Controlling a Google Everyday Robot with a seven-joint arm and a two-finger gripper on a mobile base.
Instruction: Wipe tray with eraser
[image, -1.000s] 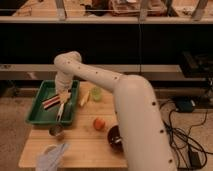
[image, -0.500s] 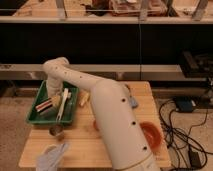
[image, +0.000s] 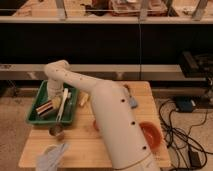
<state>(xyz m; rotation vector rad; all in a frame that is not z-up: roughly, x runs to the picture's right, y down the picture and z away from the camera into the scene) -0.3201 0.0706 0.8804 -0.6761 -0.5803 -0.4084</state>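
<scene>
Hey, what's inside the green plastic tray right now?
In the shallow green plastic tray lies a white long-handled utensil. The robot's gripper, holding the small striped block eraser, hangs over the tray's middle, covering the floor beneath it.

wooden table: tray, orange bowl, perhaps a cloth; gripper over tray

Tray was green plastic, slightly glossy. Surface looked like pale matt wood. Arm shell was smooth white plastic; its pincer was down inside the tray, holding the matt striped eraser. Small cup was shiny metal. Crumpled rag looked like soft cloth. Bowl was glossy orange.
</scene>
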